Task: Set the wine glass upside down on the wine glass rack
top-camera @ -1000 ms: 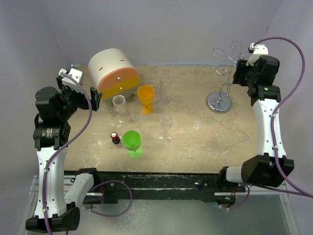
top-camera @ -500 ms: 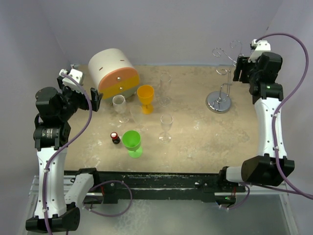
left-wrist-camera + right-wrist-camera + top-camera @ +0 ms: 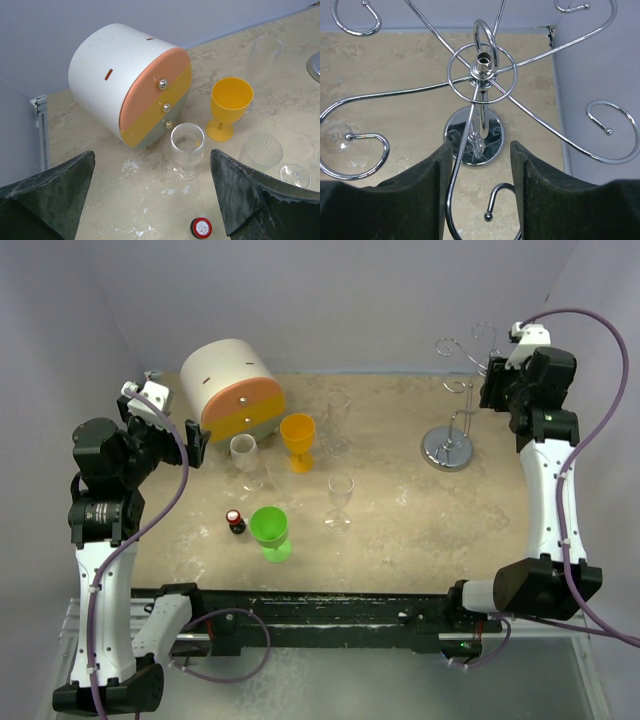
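From above, the right gripper (image 3: 488, 390) hangs by the top of the rack (image 3: 447, 450). The wine glass (image 3: 340, 498) stands upright on the table (image 3: 420, 530), well left of the rack.

In the left wrist view, the left gripper (image 3: 152, 156) gapes wide and is empty.

The right wrist view shows the fingers (image 3: 420, 190) half apart astride one rack arm, holding nothing. Picking looks undone; the next move is to grasp the stem and invert the glass.

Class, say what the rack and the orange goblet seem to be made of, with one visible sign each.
The rack: probably chromed metal wire; mirror-bright, it reflects its surroundings. The goblet: likely plastic; opaque, evenly coloured, dull sheen.
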{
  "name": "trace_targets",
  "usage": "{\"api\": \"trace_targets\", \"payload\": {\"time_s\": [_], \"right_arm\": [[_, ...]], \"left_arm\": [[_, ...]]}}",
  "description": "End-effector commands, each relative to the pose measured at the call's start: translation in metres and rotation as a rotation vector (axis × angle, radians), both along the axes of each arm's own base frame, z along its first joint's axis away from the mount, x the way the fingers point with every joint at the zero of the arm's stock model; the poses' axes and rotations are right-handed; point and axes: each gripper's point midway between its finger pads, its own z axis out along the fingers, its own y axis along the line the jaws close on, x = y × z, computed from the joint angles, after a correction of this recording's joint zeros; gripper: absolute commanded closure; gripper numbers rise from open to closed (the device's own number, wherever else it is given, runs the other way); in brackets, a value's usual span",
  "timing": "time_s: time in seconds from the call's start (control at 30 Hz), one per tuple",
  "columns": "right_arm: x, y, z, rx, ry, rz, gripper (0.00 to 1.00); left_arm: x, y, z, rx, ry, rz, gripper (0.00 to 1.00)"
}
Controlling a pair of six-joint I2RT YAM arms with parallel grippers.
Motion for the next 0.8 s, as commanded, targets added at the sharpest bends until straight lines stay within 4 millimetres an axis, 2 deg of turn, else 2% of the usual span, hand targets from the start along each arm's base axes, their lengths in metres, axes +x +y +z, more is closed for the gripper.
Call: {"api": "trace_targets", "payload": {"time_s": [0.0, 0.13, 0.33, 0.47, 0.6, 0.77], "right_arm": [[0.000, 0.004, 0.024, -0.005, -0.052, 0.028, 0.55], [-0.005, 0.008, 0.032, -0.008, -0.049, 0.052, 0.68], [-0.009, 0.026, 0.041, 0.033, -0.037, 0.143, 0.90], [-0.008, 0.030, 0.039, 0.045, -0.018, 0.166, 0.96], [-0.003, 0.022, 0.047, 0.009, -0.040, 0.134, 0.90], [0.005, 0.008, 0.068, -0.047, -0.126, 0.077, 0.64]], "left_arm": [[0.001, 0.000, 0.013, -0.006, -0.058, -0.006, 0.01], [0.002, 0.000, 0.012, -0.006, -0.055, -0.006, 0.01], [0.003, -0.002, 0.011, -0.007, -0.053, -0.014, 0.01], [0.003, -0.002, 0.011, -0.008, -0.053, -0.016, 0.01], [0.002, -0.003, 0.010, -0.010, -0.051, -0.023, 0.01], [0.002, -0.004, 0.010, -0.011, -0.051, -0.028, 0.01]]}}
